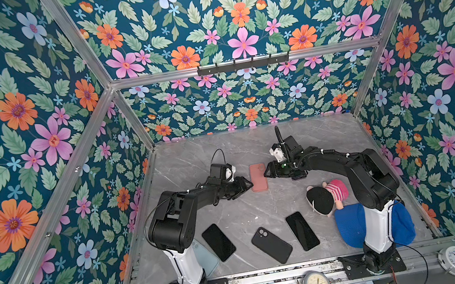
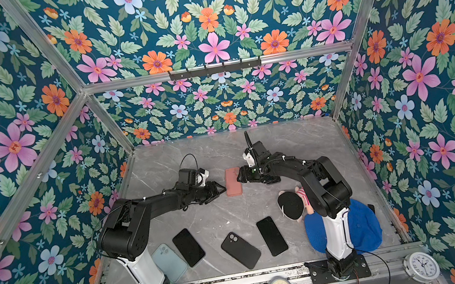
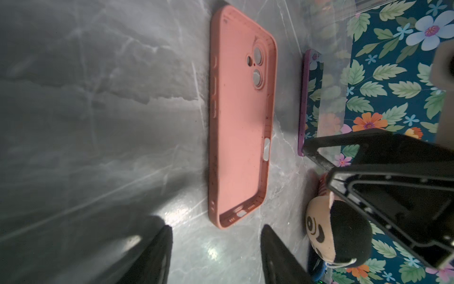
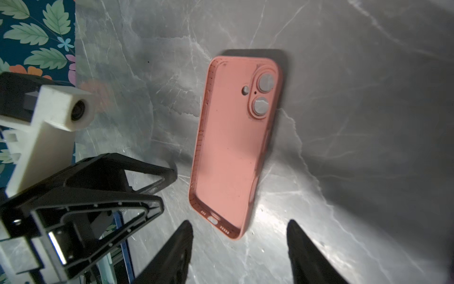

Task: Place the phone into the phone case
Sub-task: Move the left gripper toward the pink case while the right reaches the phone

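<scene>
Beyond the row of phones, left end effector (image 3: 216,228) and right end effector (image 4: 239,222) gape empty either side of the pink case (image 1: 258,176), hollow up mid-frame on the tabletop (image 1: 191,155). We judge it light and bendy, best pinched by a long wall. A slick, stiff phone (image 1: 302,231) lies lower centre.

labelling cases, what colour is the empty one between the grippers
Salmon pink case, clearest in the right wrist view.
</scene>
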### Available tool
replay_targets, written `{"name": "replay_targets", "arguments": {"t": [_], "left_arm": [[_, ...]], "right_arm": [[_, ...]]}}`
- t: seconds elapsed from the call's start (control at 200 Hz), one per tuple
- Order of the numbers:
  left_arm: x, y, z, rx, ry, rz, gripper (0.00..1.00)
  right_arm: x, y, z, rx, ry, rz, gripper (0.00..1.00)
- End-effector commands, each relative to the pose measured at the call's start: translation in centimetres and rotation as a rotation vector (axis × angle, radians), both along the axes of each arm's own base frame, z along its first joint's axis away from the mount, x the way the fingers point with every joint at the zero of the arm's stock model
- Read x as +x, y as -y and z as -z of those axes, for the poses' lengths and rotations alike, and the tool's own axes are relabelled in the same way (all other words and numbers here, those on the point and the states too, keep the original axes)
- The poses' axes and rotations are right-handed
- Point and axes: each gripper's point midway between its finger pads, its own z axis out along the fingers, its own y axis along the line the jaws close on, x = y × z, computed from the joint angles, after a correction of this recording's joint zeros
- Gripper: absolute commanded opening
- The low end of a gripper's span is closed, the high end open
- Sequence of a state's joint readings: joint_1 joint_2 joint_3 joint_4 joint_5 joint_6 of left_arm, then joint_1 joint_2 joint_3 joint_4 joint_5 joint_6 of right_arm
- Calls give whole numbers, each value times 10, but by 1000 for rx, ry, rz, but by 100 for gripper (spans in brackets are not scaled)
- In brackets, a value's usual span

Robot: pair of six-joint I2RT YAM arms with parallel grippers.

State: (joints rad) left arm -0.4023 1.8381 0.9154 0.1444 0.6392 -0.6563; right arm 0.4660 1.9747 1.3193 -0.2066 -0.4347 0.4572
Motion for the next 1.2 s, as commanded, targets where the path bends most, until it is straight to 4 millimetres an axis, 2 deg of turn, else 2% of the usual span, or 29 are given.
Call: {"name": "replay_targets", "arguments": {"t": [0.0, 0.27, 0.35, 0.68, 0.825, 0.925, 1.05, 1.195], "left_arm": [[2, 11, -4, -41, 12, 4, 57], [-2, 19, 1, -61, 4, 7, 55], [-1, 21, 0, -70, 10, 5, 55], [-5, 35, 4, -107, 5, 16, 57], [-5, 36, 3, -108, 14, 25, 58], [-8, 33, -2, -87, 23, 39, 61], [-6, 28, -8, -16, 40, 59, 67], [0, 25, -15, 43, 65, 78, 72]], "right_arm": [[6, -9, 0, 44, -4, -1, 55], [12, -16, 18, 22, -20, -11, 50], [13, -19, 21, 24, -27, -18, 45], [18, -20, 21, 13, -12, -16, 44], [19, -14, 16, -37, -4, -12, 44], [14, 7, 3, -153, 12, -5, 45], [7, 52, -11, -369, 69, 39, 49], [-3, 103, -12, -582, 73, 69, 53]]}}
